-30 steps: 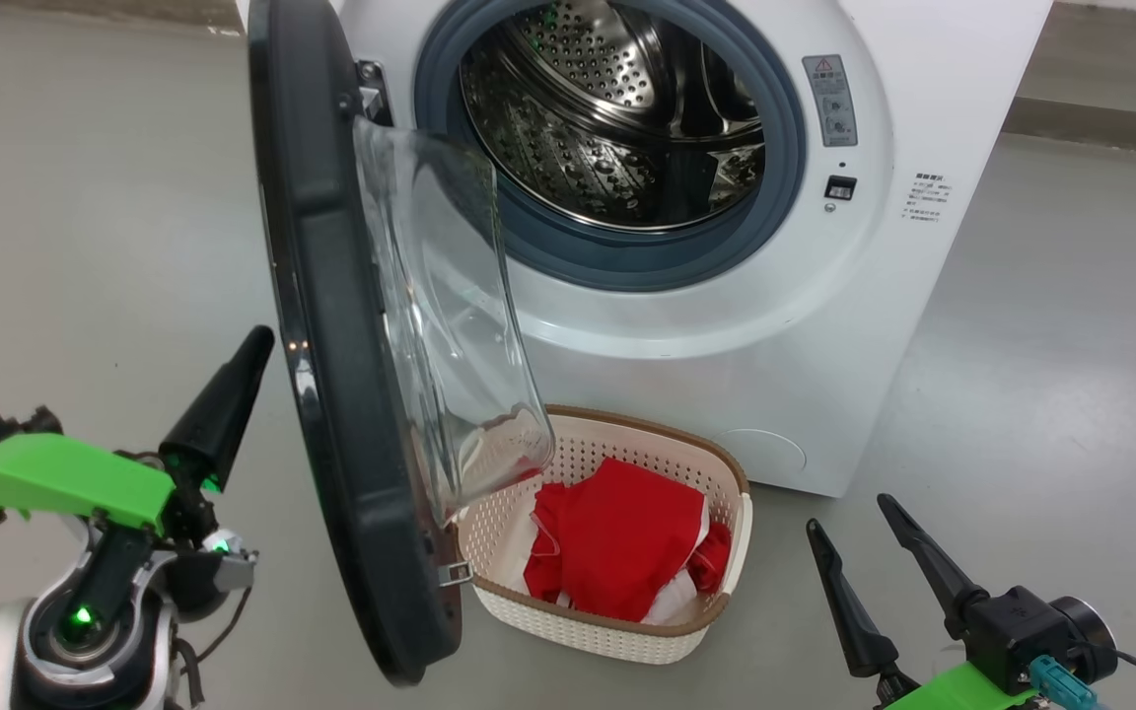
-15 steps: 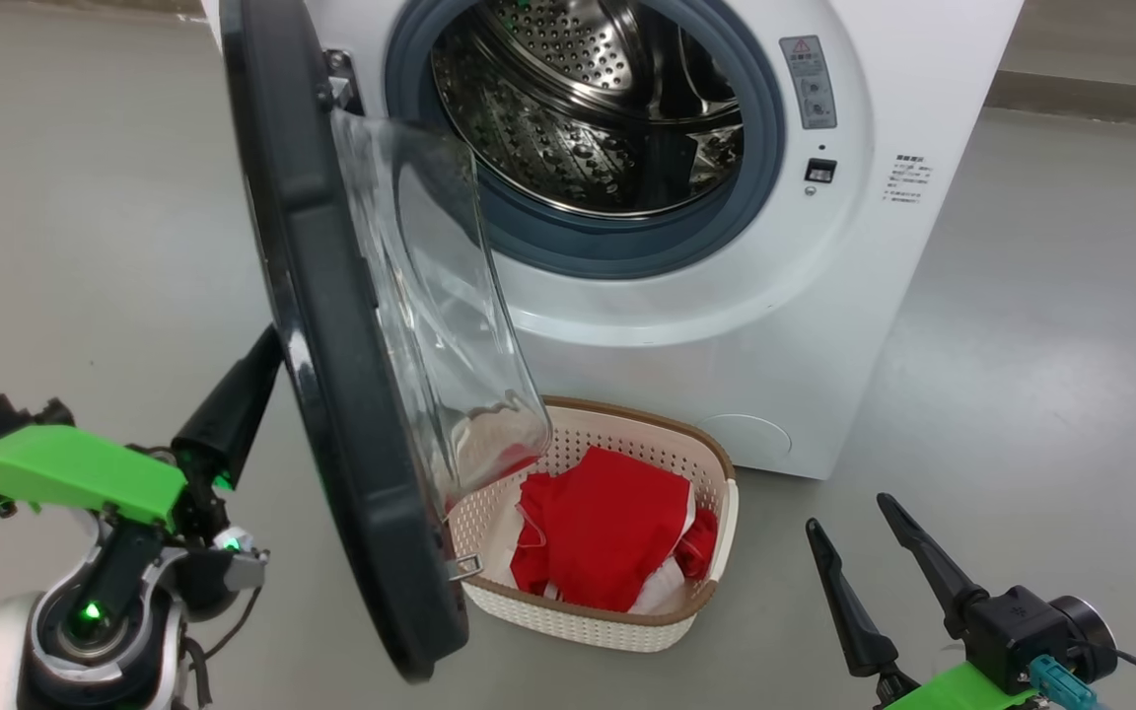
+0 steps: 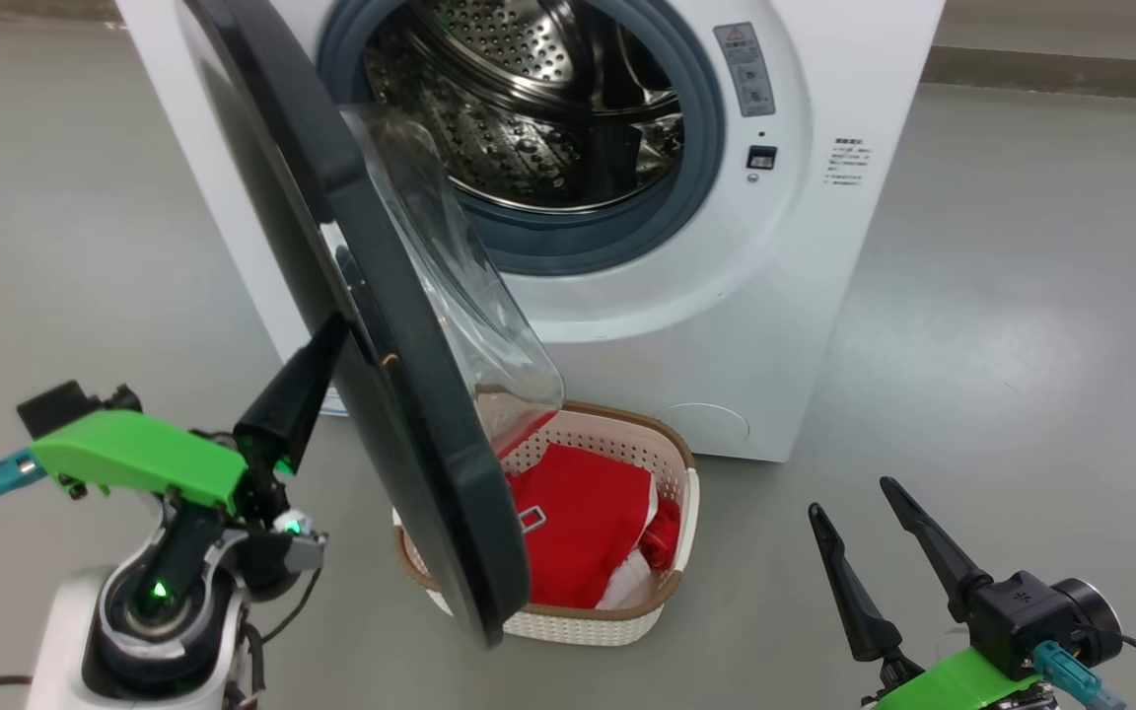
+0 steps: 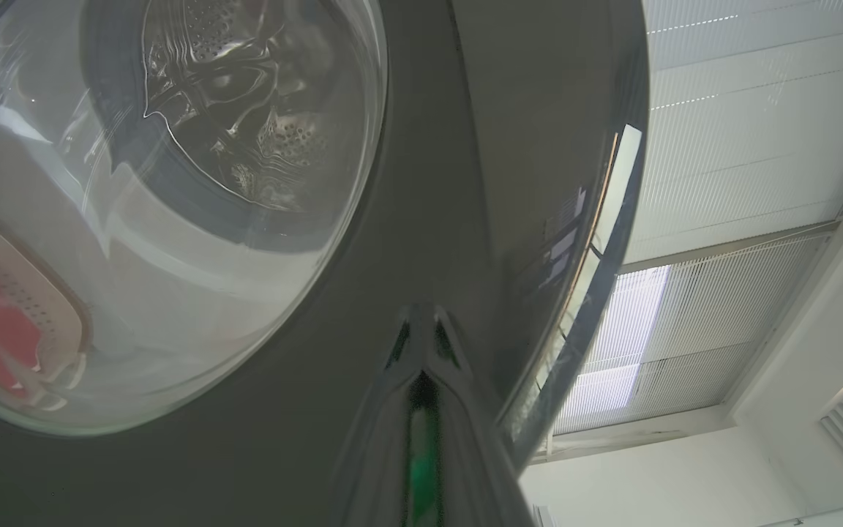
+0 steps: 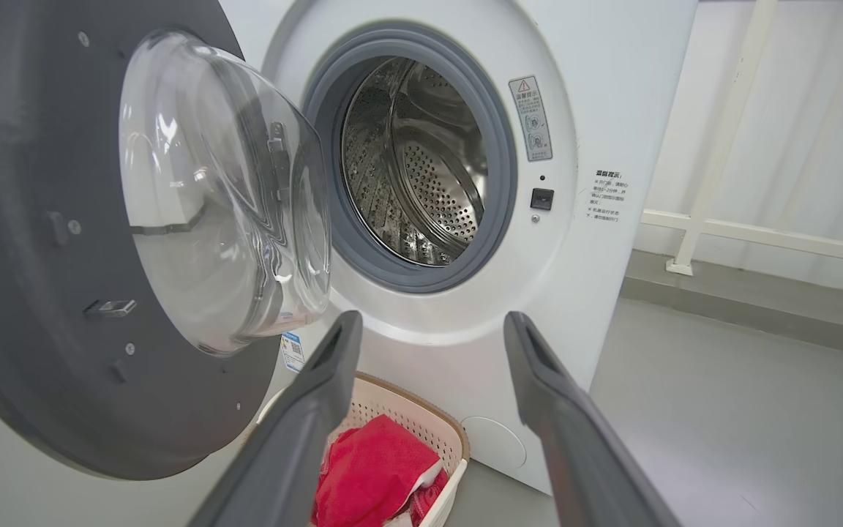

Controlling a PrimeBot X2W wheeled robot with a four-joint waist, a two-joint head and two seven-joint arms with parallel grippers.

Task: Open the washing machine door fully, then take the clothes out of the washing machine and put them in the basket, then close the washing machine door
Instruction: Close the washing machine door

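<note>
Black-rimmed round glass door (image 3: 430, 444) part-open | our left end effector (image 3: 334, 330) pressed together against it | right end effector (image 3: 852, 498) spread | red clothes (image 3: 578, 523) in cream perforated basket (image 3: 578, 623)

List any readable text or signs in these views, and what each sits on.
Grey sticker on the washing machine front: red warning triangle; print too small to read.
Black printed lines beside it: too small to read.
Blue label low on the front: blurred.
Nothing quotable.

clothes (image 3: 583, 518) in basket (image 3: 568, 621) — before washing machine (image 3: 627, 296), door (image 3: 400, 414) left
</note>
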